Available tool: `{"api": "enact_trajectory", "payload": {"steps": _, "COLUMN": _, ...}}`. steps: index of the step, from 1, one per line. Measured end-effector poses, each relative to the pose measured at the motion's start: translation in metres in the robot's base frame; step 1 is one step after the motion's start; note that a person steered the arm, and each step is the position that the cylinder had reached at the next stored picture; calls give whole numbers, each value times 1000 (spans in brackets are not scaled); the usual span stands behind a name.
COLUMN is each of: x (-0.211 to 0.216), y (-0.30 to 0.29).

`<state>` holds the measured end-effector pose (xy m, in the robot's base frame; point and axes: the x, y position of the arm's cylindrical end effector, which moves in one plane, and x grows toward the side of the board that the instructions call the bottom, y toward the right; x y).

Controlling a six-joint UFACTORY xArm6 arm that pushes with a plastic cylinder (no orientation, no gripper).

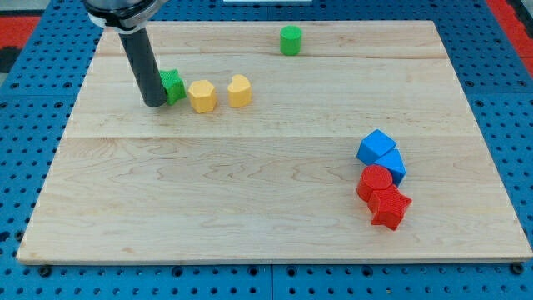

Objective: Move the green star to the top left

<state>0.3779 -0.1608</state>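
Note:
The green star (173, 85) lies on the wooden board (250, 192) in its upper left part, partly hidden behind the dark rod. My tip (154, 102) rests on the board right against the star's left side. A yellow hexagon block (201, 96) sits just right of the star, and a second yellow block (240, 90) sits right of that.
A green cylinder (291, 40) stands near the view's top centre. At the right, two blue blocks (376, 147) (392, 164), a red cylinder (375, 182) and a red star (390, 207) cluster together. Blue pegboard surrounds the board.

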Motion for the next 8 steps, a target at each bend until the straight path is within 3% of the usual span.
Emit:
{"api": "enact_trajectory", "payload": {"steps": 3, "x": -8, "y": 25}}
{"api": "enact_trajectory", "payload": {"steps": 7, "x": -106, "y": 25}}
{"api": "enact_trajectory", "payload": {"steps": 8, "x": -110, "y": 25}}
